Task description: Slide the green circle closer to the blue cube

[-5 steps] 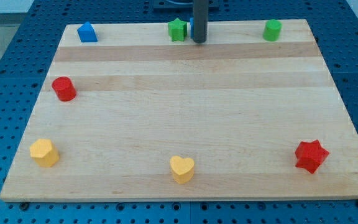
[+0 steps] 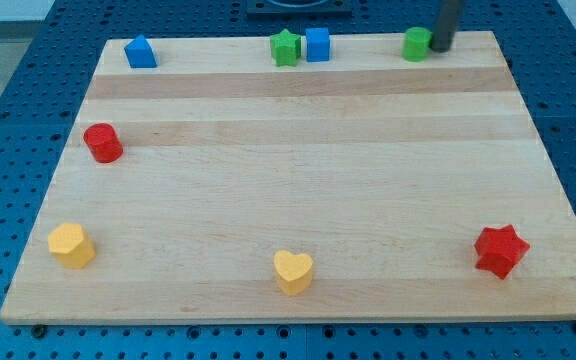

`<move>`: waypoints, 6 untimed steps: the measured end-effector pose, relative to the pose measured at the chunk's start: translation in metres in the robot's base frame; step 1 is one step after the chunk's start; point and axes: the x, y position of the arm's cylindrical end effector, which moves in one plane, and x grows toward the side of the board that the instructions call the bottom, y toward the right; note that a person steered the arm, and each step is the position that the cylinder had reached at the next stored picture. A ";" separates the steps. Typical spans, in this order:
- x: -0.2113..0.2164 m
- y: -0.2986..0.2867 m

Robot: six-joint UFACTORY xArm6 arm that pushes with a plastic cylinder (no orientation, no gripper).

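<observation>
The green circle (image 2: 417, 44) sits near the top edge of the wooden board (image 2: 298, 170), right of centre. My tip (image 2: 440, 47) touches its right side. The blue cube (image 2: 317, 44) stands further to the view's left along the same top edge, right beside a green star (image 2: 285, 47). A clear gap of board lies between the green circle and the blue cube.
A blue triangular block (image 2: 140, 52) is at the top left. A red cylinder (image 2: 102, 143) is at the left edge. A yellow block (image 2: 71, 245), a yellow heart (image 2: 293, 271) and a red star (image 2: 500, 250) lie along the bottom.
My tip moved from in front of the blue cube to the right side of the green circle. The green circle shifted a little to the left. The blue cube now shows fully.
</observation>
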 end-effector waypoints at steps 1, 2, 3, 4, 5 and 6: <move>-0.003 -0.028; -0.005 -0.027; -0.009 -0.056; -0.009 -0.090; -0.009 -0.094; -0.003 -0.044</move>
